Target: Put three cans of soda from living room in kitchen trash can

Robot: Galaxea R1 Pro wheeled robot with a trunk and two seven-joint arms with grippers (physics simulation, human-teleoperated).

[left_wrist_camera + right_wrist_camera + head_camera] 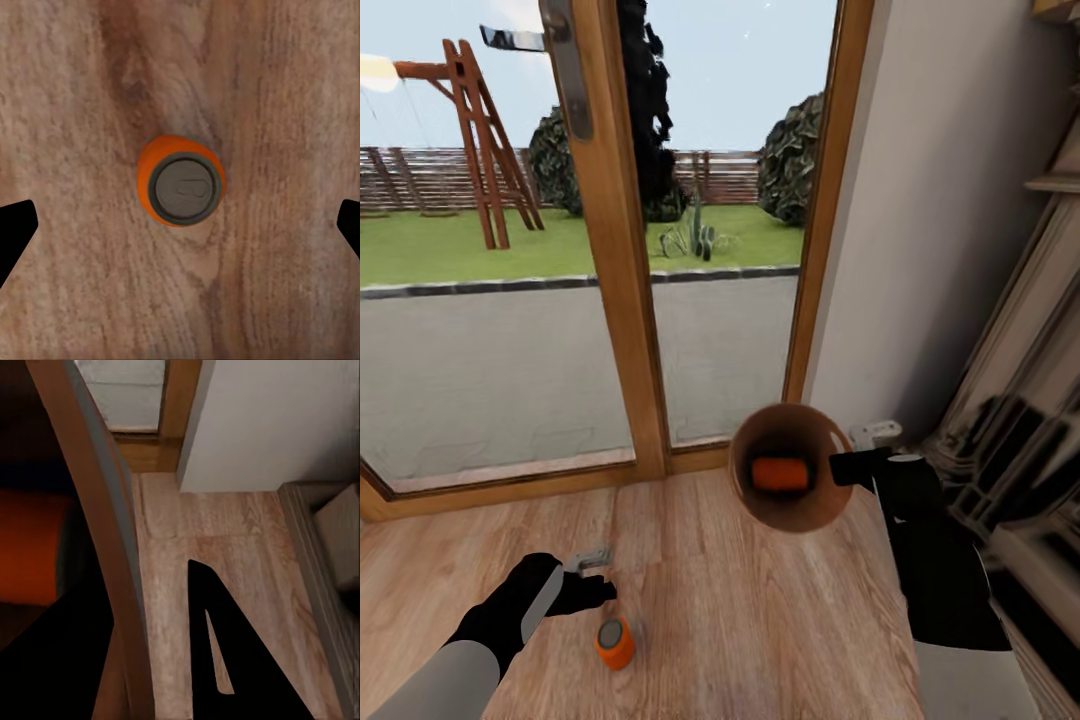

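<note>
An orange soda can (614,641) with a grey top stands upright on the wood floor. My left gripper (600,575) hovers open just above and beside it. In the left wrist view the can (180,187) sits centred between the wide-apart fingertips (15,232). My right gripper (840,467) is shut on the rim of the trash can (760,510), holding it off the floor and tilted toward me. A second orange can (780,474) lies on its side inside. The right wrist view shows the bin wall (97,510) and that can (26,547). The dark blue can is out of view.
Wooden-framed glass garden doors (625,300) stand straight ahead, with a plain wall (920,200) to their right. A carved stone fireplace surround (1020,400) runs along the right side, close to my right arm. Wood floor (740,620) stretches between the arms.
</note>
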